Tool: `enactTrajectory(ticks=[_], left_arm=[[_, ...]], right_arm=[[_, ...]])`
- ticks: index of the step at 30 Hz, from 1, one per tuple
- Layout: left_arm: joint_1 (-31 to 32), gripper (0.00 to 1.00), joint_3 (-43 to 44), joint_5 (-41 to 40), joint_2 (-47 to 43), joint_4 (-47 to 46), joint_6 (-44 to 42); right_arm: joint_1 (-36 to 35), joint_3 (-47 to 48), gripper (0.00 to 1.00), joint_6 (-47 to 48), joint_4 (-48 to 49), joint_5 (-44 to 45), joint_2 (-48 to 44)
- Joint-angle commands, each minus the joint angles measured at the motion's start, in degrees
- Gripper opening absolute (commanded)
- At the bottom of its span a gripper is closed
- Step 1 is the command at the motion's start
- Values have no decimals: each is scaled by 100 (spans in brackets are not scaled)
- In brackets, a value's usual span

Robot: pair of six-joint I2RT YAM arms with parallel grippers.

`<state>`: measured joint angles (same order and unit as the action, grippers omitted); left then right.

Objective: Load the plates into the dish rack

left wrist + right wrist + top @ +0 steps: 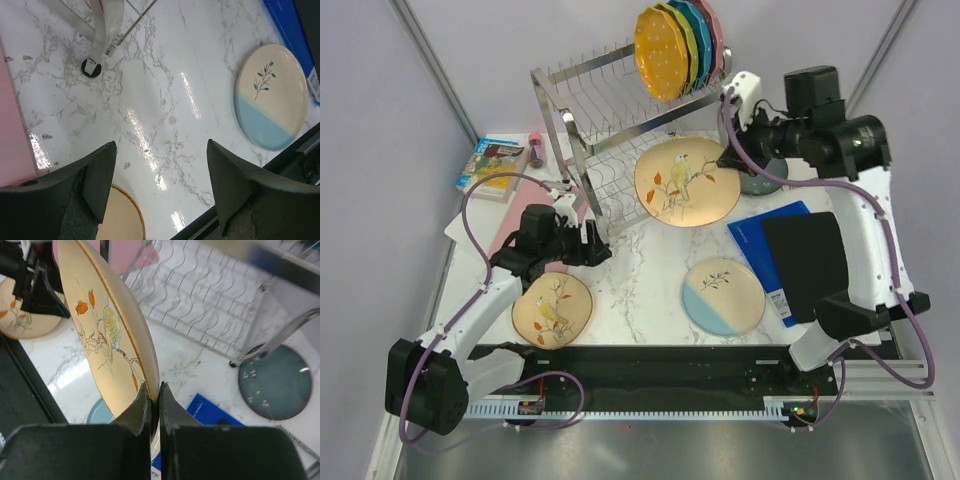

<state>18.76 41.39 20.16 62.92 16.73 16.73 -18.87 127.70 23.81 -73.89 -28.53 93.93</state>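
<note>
Dark fingers (100, 180) of the left tool (160, 150) fill the bottom of its wrist view, spread wide and released, with nothing between them. Under the finger at the left of that view peeks the rim of a cream-yellow round bird plate (120, 215), flat on the white marble desk (150, 100). Ahead and to the right of this tool lies a round plate, half light-blue and half cream with a sprig (272, 95). Ahead to its left stands a leg of the silver wire dish rack (100, 45).

The right tool (155, 387) is clenched on the rim of a second cream-yellow bird plate (107, 335), which it holds on edge and tilted, high above the desk. Beyond this tool, to its right, a dark teal speckled round plate (274, 382) lies flat beside a rack leg.
</note>
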Motion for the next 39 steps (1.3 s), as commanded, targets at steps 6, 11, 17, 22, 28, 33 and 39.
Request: enactTrajectory(ticks=[6, 11, 17, 22, 28, 33, 39], left_arm=[[-13, 79, 27, -408, -174, -117, -785], [-4, 77, 168, -443, -16, -302, -715], [-13, 77, 352, -425, 89, -556, -566], [-13, 77, 186, -417, 89, -794, -417], [-75, 76, -131, -294, 98, -1023, -214], [-83, 76, -175, -293, 107, -1049, -205], [-101, 76, -201, -285, 133, -1067, -162]], right_arm=[[-11, 1178, 0, -1667, 2348, 593, -744], [-46, 839, 0, -2144, 4028, 2032, -691], [-827, 1202, 0, -1582, 5674, 4283, 18], [-2004, 381, 0, -486, 7902, 6464, 21], [-2753, -369, 0, 264, 8961, 6955, 55], [-2832, -246, 0, 492, 9558, 7546, 406], [-2824, 334, 0, 642, 9578, 7732, 960]])
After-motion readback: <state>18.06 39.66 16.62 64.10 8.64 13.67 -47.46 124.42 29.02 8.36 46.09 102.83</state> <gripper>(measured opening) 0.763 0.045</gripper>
